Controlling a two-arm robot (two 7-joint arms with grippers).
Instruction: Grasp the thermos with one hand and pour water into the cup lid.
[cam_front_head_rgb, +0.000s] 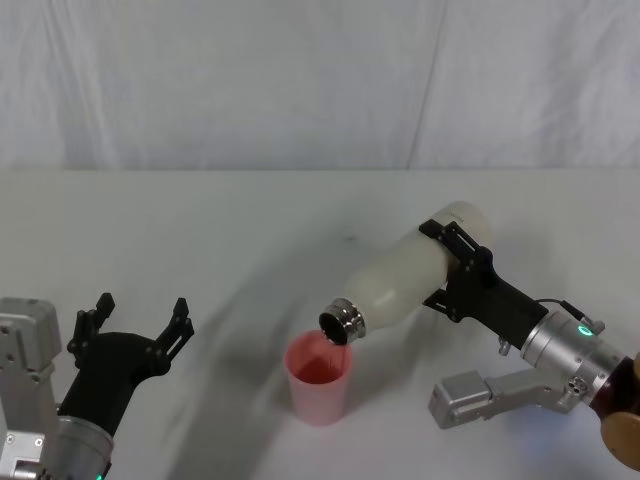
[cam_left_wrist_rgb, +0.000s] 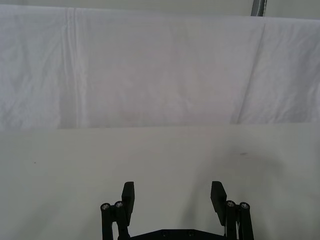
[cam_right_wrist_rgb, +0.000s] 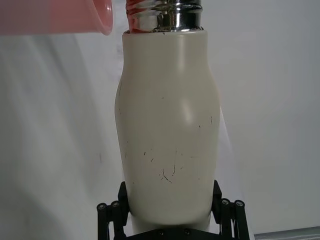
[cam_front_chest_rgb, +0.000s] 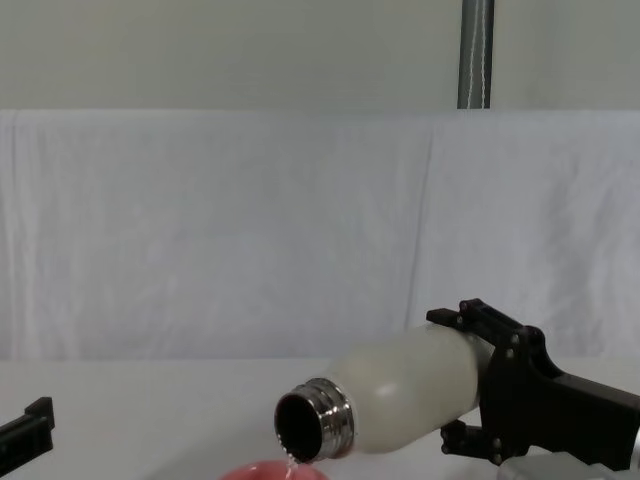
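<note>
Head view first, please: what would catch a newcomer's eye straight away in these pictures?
The cream-white thermos stands out, tipped mouth-down at centre-right in the right pincer, which clamps its lower body. Its steel neck hangs just over the rim of the pink cup lid, upright on the white table, and the chest view shows water leaving the mouth. The left pincer waits open at the near left.

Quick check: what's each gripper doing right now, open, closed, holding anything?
Left gripper: open, holding nothing, low at the left.
Right gripper: closed on the thermos, tipped mouth-down over the cup lid.
</note>
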